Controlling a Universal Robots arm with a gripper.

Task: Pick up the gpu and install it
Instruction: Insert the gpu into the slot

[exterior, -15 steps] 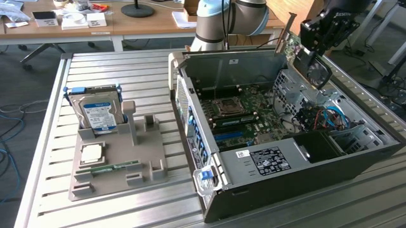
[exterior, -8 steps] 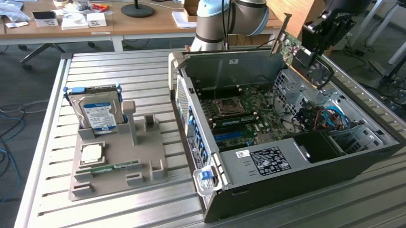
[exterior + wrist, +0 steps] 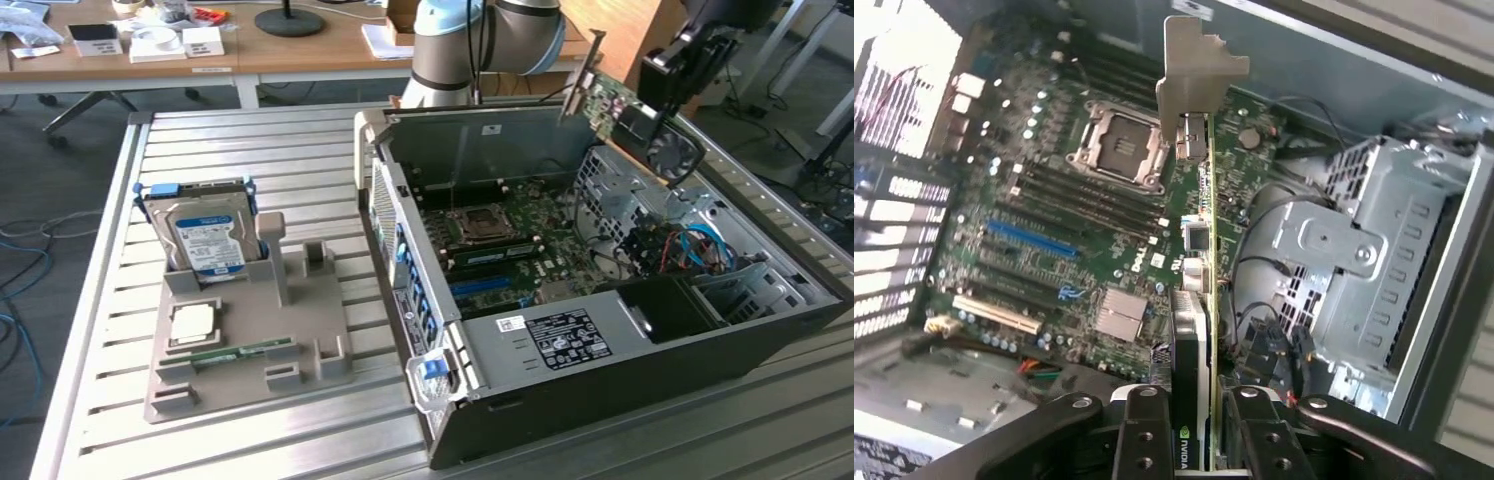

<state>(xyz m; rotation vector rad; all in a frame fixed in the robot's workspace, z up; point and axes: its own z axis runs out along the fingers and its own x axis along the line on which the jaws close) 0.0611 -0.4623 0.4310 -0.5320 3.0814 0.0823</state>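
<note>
I have the gripper (image 3: pixel 1199 428) pinching the gpu (image 3: pixel 625 112), one jaw on each face of the card. The card hangs tilted in the air over the far rim of the open case (image 3: pixel 641 375), touching nothing inside it. To do this step well, I judge the card should be levelled so its lower edge runs parallel with the slots. The silver bracket (image 3: pixel 1194 75) should face the rear opening, and the grip should be firm enough that the board cannot swivel (a thin card like this probably twists easily). The wrist view gives me the card edge-on over the motherboard (image 3: pixel 1054 200), with the blue slot (image 3: pixel 1022 238) off to one side of that edge, an alignment I cannot read from outside. The exterior view gives me the tilt, the height above the case, and the hard drive (image 3: pixel 207 240) upright in its grey stand (image 3: pixel 254 380), well apart
</note>
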